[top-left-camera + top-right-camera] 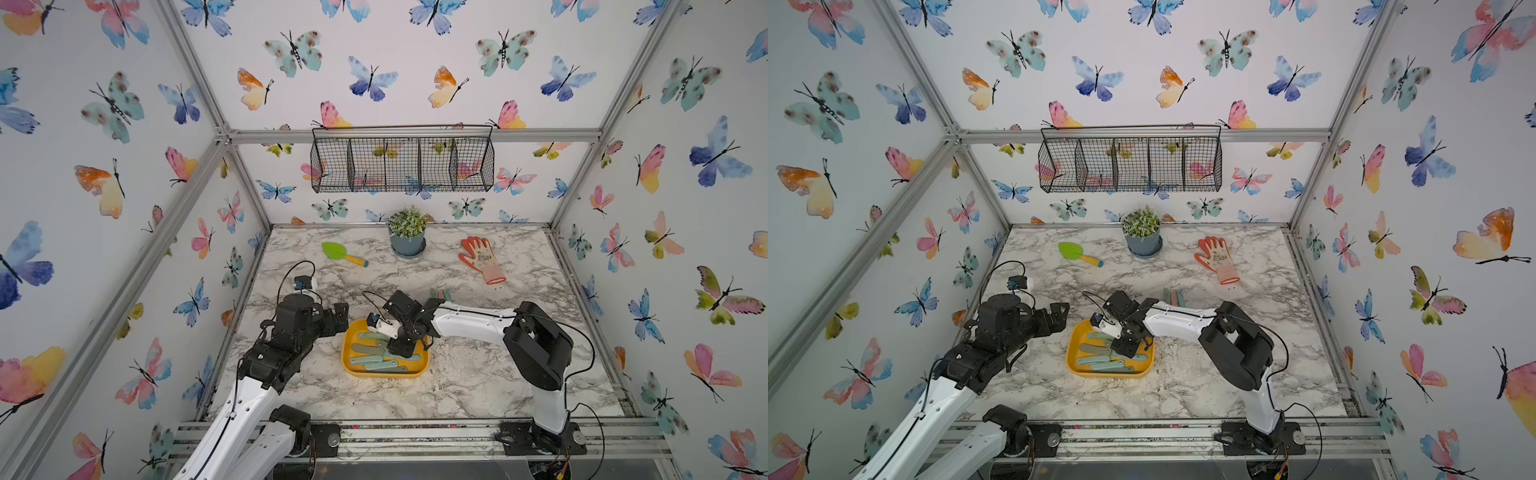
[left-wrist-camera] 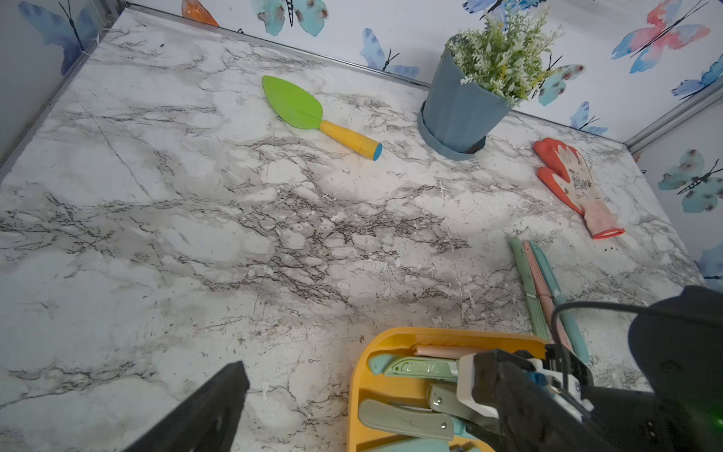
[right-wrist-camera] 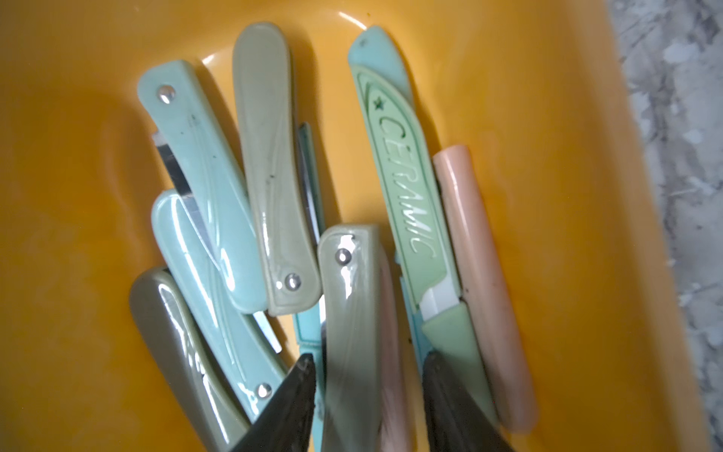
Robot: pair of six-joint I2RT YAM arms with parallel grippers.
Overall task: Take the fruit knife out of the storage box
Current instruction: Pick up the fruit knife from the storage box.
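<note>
Straddling a green knife (image 3: 352, 305) in the tray (image 3: 78, 195) with the right gripper (image 3: 368, 358), can't tell if clamped; might drag the touching pink knife (image 3: 393, 352) along.

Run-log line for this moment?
right gripper: astride grey-green folding knife, grip unclear | shallow yellow-orange plastic tray: several knives inside | left gripper: beside tray

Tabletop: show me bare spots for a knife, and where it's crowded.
Free: the marble between the green trowel and the left hand; the front strip between the yellow tray and the rail. Crowded: the tray, with the right hand in it, and behind it, where three knives lie.
</note>
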